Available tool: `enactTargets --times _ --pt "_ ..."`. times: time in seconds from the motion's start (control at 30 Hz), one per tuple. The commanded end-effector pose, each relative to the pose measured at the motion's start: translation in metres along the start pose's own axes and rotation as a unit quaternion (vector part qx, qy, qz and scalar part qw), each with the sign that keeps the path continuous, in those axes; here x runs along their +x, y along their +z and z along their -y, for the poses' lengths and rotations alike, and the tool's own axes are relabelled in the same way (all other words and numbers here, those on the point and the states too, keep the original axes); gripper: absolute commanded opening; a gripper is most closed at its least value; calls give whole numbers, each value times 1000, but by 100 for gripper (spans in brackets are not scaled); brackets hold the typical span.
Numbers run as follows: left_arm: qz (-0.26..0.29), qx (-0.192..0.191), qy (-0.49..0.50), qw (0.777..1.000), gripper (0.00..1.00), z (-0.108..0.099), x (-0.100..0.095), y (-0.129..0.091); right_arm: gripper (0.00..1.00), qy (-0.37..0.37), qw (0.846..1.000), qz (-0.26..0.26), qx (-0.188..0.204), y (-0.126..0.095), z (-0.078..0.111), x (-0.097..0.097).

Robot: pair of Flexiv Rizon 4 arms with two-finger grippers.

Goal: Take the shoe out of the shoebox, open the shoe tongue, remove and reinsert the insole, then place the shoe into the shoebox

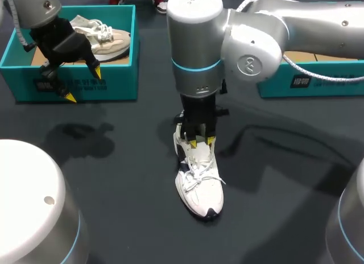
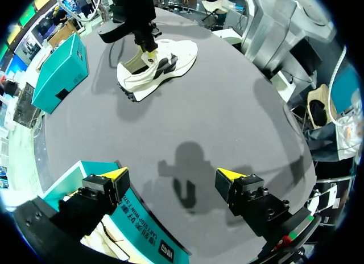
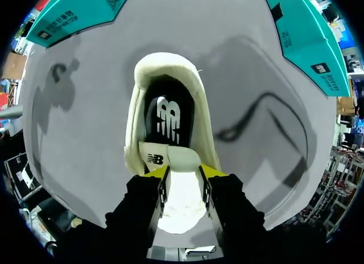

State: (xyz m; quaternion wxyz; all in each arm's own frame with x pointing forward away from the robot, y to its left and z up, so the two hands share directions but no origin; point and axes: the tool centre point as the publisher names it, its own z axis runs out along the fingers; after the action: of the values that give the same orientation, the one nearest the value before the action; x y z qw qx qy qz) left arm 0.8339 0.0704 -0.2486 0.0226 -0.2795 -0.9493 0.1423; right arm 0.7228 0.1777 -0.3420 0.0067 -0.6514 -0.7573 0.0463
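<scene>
Shoe [image 1: 199,187] stands on the desk [image 1: 284,184], its tongue [image 3: 181,187] pinched between the narrow-set fingers of right hand [image 1: 201,142]. Left hand [image 1: 84,85] hangs wide open, holding nothing, above shoebox [image 1: 116,82] wall.

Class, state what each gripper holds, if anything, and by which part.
Right gripper pinches the white shoe by its tongue; left gripper, open, holds nothing.

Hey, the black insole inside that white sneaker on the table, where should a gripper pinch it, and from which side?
Probably its heel end, from above through the collar. The insole lies flat and bare only in the heel opening of the white sneaker; its front runs under the tongue, which the right gripper holds.
</scene>
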Motion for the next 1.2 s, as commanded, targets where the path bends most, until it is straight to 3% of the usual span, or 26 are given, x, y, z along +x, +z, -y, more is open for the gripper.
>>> enactTargets --times 0.03,0.2,0.47,0.87,1.2 --pt "0 -1 0 1000 100 0 1 0 31 2 1000 24 -13 -13 11 6" --pt "0 -1 0 1000 100 0 1 0 31 -14 1000 -7 7 7 1 3" --pt "0 -1 0 1000 100 0 1 0 29 -16 998 -58 25 38 -1 3" --pt "0 -1 0 1000 100 0 1 0 29 2 1000 26 -16 -6 23 26" --pt "0 -1 0 1000 100 0 1 0 39 -134 989 47 -51 -28 8 2"
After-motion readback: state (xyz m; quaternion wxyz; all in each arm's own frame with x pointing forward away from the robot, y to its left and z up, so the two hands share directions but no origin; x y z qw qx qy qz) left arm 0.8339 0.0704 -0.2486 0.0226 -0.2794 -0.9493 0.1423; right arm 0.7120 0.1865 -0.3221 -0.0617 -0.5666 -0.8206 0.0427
